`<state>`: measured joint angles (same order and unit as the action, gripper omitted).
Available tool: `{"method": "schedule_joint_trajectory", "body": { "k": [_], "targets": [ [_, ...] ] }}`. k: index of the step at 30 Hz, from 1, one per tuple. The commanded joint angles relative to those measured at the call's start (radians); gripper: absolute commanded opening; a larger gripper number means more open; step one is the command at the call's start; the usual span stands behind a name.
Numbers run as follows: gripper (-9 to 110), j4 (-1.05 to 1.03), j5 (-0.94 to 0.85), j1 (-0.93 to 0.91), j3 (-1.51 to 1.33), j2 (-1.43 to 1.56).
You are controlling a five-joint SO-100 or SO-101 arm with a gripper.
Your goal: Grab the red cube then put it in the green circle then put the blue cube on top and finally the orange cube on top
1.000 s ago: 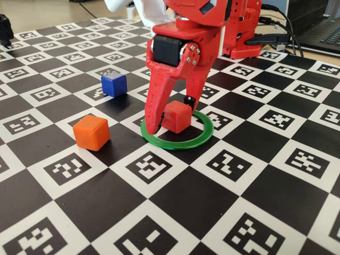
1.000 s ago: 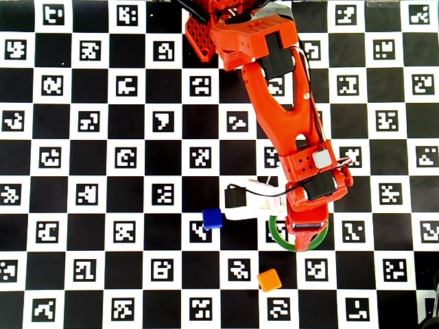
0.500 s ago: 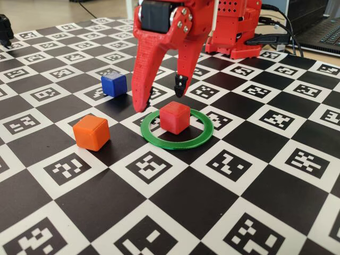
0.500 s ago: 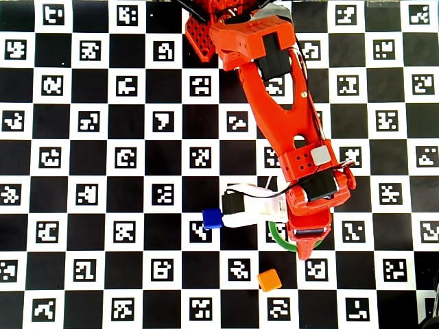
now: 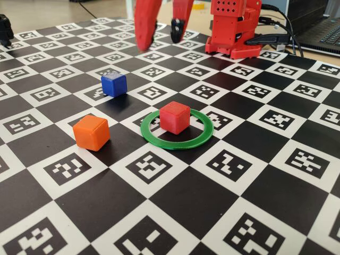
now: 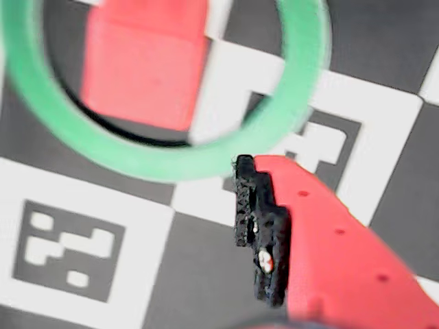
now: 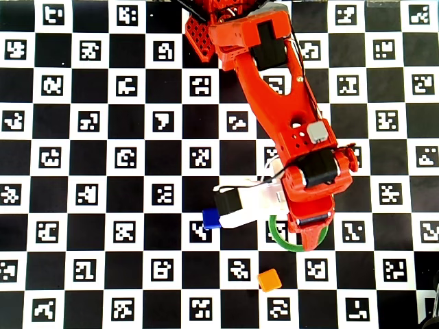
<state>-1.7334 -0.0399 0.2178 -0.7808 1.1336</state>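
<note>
The red cube point(image 5: 175, 117) sits alone inside the green ring point(image 5: 177, 129), toward its 11 o'clock edge in the fixed view, so the gripper point(image 5: 161, 33) hangs above with fingers spread, empty, likely freed for the blue cube point(image 5: 114, 83) at 10 o'clock.

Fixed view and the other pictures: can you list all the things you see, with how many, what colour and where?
red cube: one, red, inside the ring
green circle: one, green, flat on the board, around the red cube
blue cube: one, dark blue, behind and left of the ring in the fixed view
orange cube: one, orange, left of the ring, nearer the camera
checkered board: one, black and white with code squares, under everything
cables: dark, back right
arm base: one, red, at the back
hand: one, red, open, raised above the board, empty
</note>
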Motion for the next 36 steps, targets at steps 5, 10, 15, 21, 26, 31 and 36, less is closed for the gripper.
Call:
{"method": "schedule_joint_trajectory", "body": {
  "k": [5, 10, 15, 21, 26, 31, 36],
  "targets": [
    [41, -0.103, -0.107, -0.199, 0.084, 0.192],
    [41, -0.064, -0.176, -0.318, -0.015, 0.232],
    [41, 0.038, -0.233, -0.382, -0.21, 0.298],
    [41, 0.147, -0.273, -0.414, -0.394, 0.322],
    [41, 0.23, -0.268, -0.417, -0.499, 0.316],
    [41, 0.291, -0.238, -0.403, -0.558, 0.293],
    [41, 0.345, -0.21, -0.379, -0.607, 0.261]
  ]
}}
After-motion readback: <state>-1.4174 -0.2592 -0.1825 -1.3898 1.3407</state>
